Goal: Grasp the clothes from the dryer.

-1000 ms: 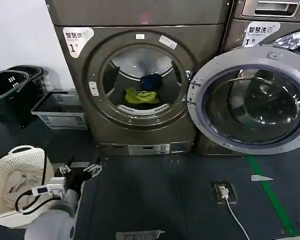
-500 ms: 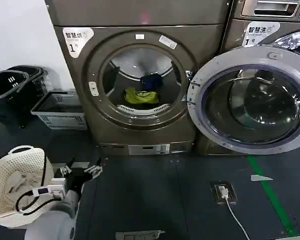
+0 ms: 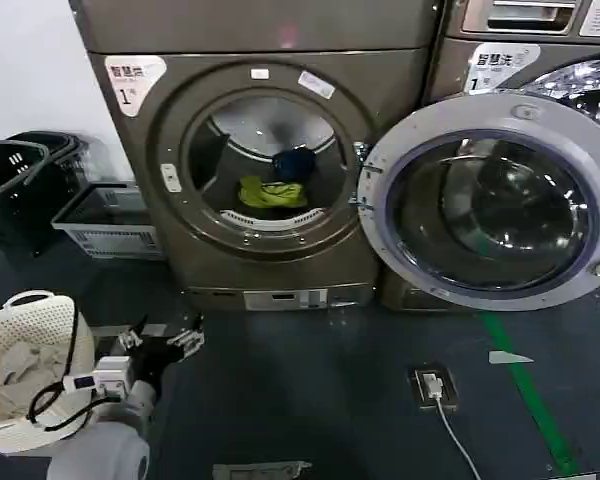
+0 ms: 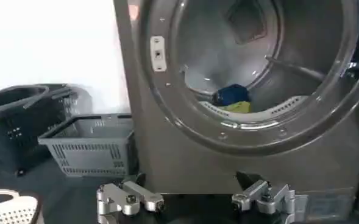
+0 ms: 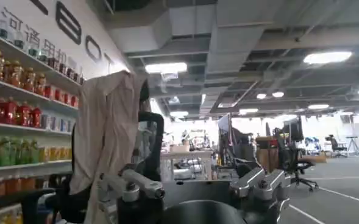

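The dryer [image 3: 280, 255] stands straight ahead with its round glass door [image 3: 490, 200] swung open to the right. Inside the drum lie the clothes: a yellow-green garment [image 3: 272, 193] with a dark blue one [image 3: 293, 162] just behind it. In the left wrist view the blue garment [image 4: 231, 94] and the yellow-green one [image 4: 241, 108] lie behind the porthole lip. My left gripper [image 3: 165, 339] hangs low over the floor, left of and short of the dryer, open [image 4: 196, 204] and holding nothing. My right gripper [image 5: 197, 192] is open and faces the room, away from the dryer.
A white mesh basket [image 3: 20, 345] sits at my lower left beside the left arm. A grey crate [image 3: 105, 220] and black baskets [image 3: 20, 175] stand left of the dryer. A second machine [image 3: 540, 60] is behind the open door. A cable and floor socket [image 3: 430, 385] lie at right.
The dryer and its door have slid left in the head view. The left gripper has not moved and stays open. The clothes have not moved.
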